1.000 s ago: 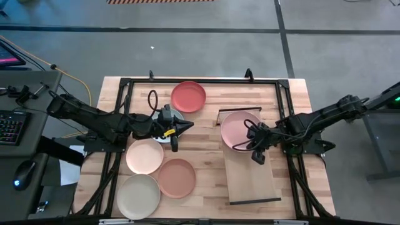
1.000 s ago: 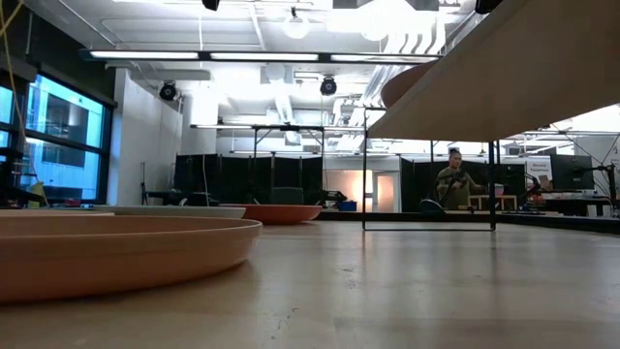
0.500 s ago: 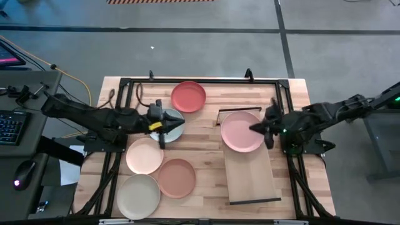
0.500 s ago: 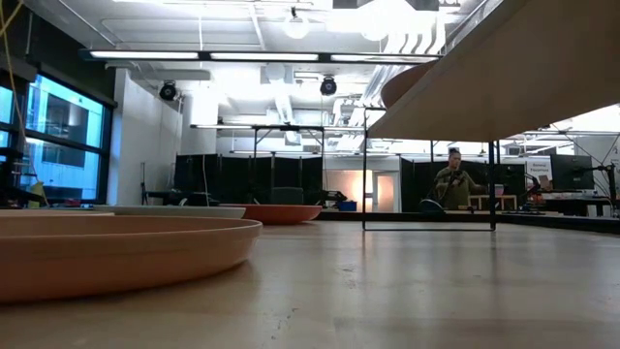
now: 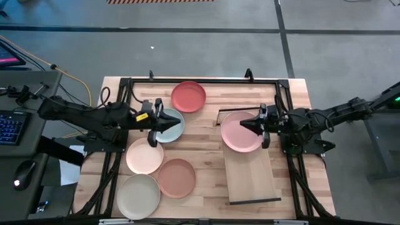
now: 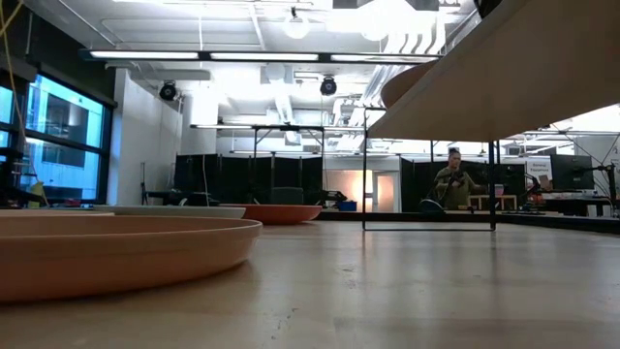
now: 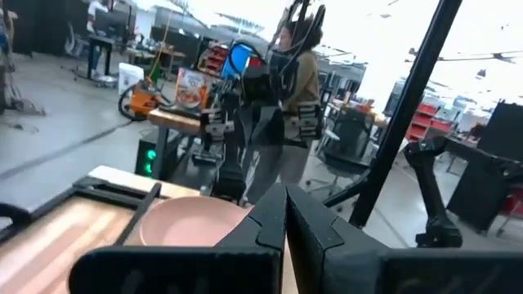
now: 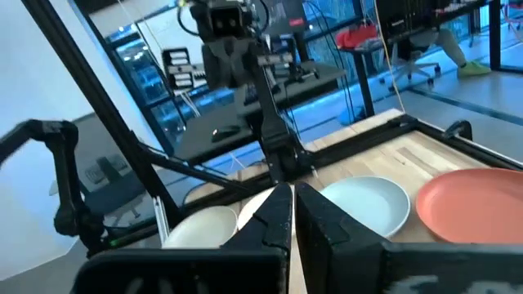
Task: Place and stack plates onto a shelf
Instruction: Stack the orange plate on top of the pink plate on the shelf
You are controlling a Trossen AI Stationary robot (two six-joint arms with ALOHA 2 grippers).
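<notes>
The pink plate [image 5: 241, 132] lies flat on the far end of the light-wood shelf [image 5: 251, 178]. On the tabletop to the left are the red plate [image 5: 188, 96], the pale blue-grey plate [image 5: 175, 127], the peach plate [image 5: 144, 156], the terracotta plate [image 5: 176, 178] and the sage-cream plate [image 5: 138, 195]. My left gripper [image 5: 165, 122] hovers shut over the blue-grey plate's left part, pointing right. My right gripper [image 5: 245, 125] is shut above the pink plate, pointing left. The left wrist view shows the pink plate [image 7: 192, 222]. The right wrist view shows the blue-grey plate [image 8: 368, 204].
A dark metal frame [image 5: 200, 80] runs around the tabletop's edges. The shelf's near half [image 5: 253, 187] is bare board between thin dark end rails. In the low view the terracotta plate [image 6: 116, 254] fills the left foreground. A person [image 6: 453, 181] stands far off in the room.
My right gripper rose from the pink plate's near-right rim, tipped from pointing down to level, and moved toward the far edge. My left gripper drew back slightly toward the table's left, uncovering more of the blue-grey plate. The pink plate stays on the shelf.
</notes>
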